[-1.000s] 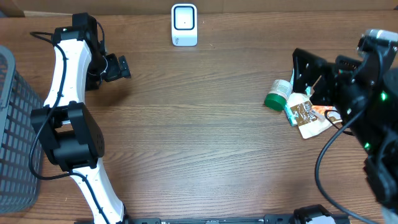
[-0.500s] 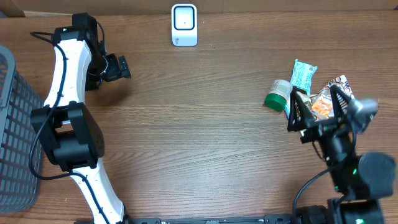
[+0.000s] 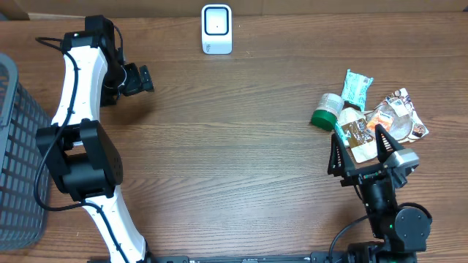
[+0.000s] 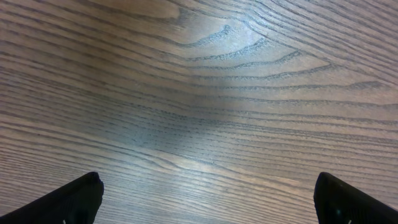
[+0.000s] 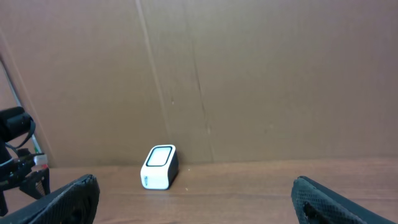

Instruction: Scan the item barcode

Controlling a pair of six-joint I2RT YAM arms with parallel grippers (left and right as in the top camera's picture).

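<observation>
Counter: a dark-brown board (image 3: 234,168) with wavy wood grain, which fills the left wrist view.
Scanner: a small white barcode scanner (image 3: 216,29), a rounded block with a dark window, stands upright at the counter's far edge. The right wrist camera sees it (image 5: 160,167) against a plain cardboard wall (image 5: 261,81).
Items: several packaged goods lie heaped at the right side. A green-capped bottle (image 3: 325,111) lies on its side beside a crinkled teal packet (image 3: 356,88), a brown pouch (image 3: 356,134) and a glossy orange-and-white snack bag (image 3: 397,115). None is lifted.
Right pincer: the black pincer (image 3: 358,150) has its fingers spread wide and holds nothing. From overhead it sits at the near edge of the heap, tips overlapping the brown pouch. Contact cannot be told.
Left pincer: the black pincer (image 3: 139,79), on a white arm with black joints, is spread wide and empty over bare wood, well apart from the items.
Basket: a grey mesh basket (image 3: 14,153) stands at the left edge.
</observation>
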